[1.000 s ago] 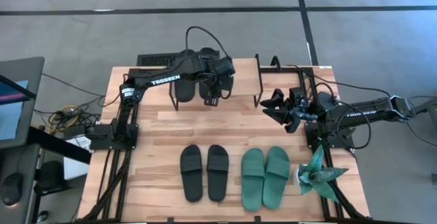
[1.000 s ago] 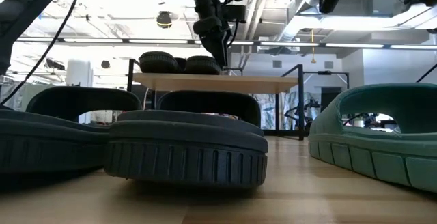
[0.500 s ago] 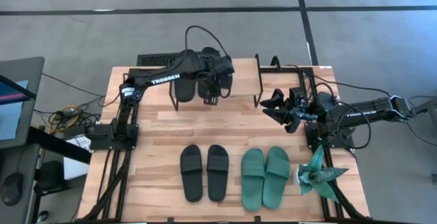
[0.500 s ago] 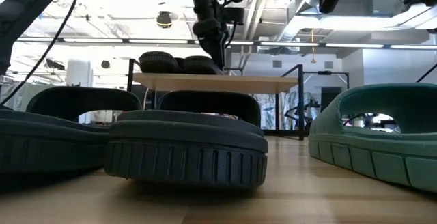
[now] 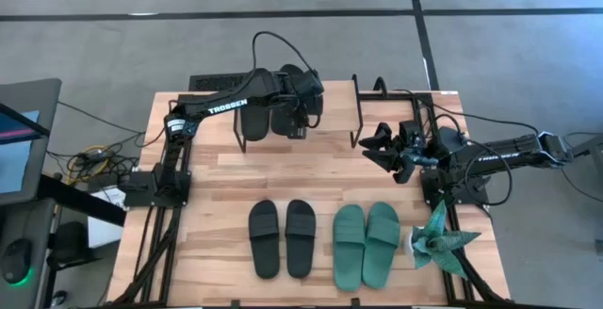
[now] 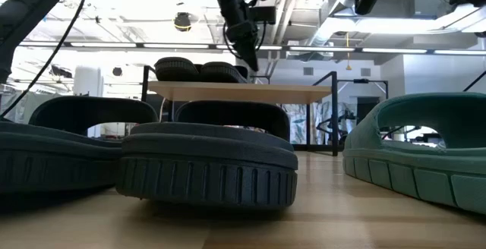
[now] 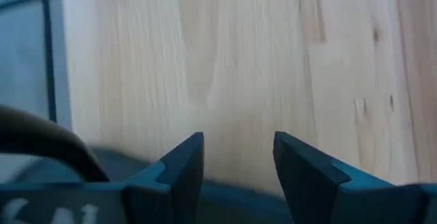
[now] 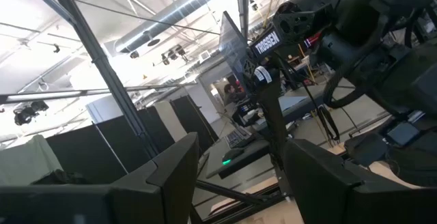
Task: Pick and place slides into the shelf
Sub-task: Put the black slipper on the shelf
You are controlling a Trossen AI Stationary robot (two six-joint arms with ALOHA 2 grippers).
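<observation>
Two black slides (image 6: 176, 68) (image 6: 222, 71) lie sole-down on the shelf (image 6: 243, 91). In the high view the left arm covers most of them. My left gripper (image 5: 298, 128) (image 6: 250, 58) hangs open over the shelf plank (image 7: 239, 60), just to the right of the nearer slide (image 7: 41, 149), touching nothing. Another black pair (image 5: 264, 238) (image 5: 300, 236) and a teal pair (image 5: 350, 245) (image 5: 382, 241) lie flat near the table's near edge. My right gripper (image 5: 384, 147) (image 8: 239, 149) waits open above the table, right of the shelf.
The shelf (image 5: 330, 121) stands at the table's far edge on thin black legs (image 5: 358, 111), with bare plank right of the two slides. A spiky teal paper plant (image 5: 438, 238) sits at the table's right near corner. Bare tabletop (image 5: 311, 172) lies between shelf and slides.
My left gripper has drawn away from the black slide on the shelf, shifting a little toward the table's far edge and right and rising slightly. The slide stays on the plank beside the other one.
</observation>
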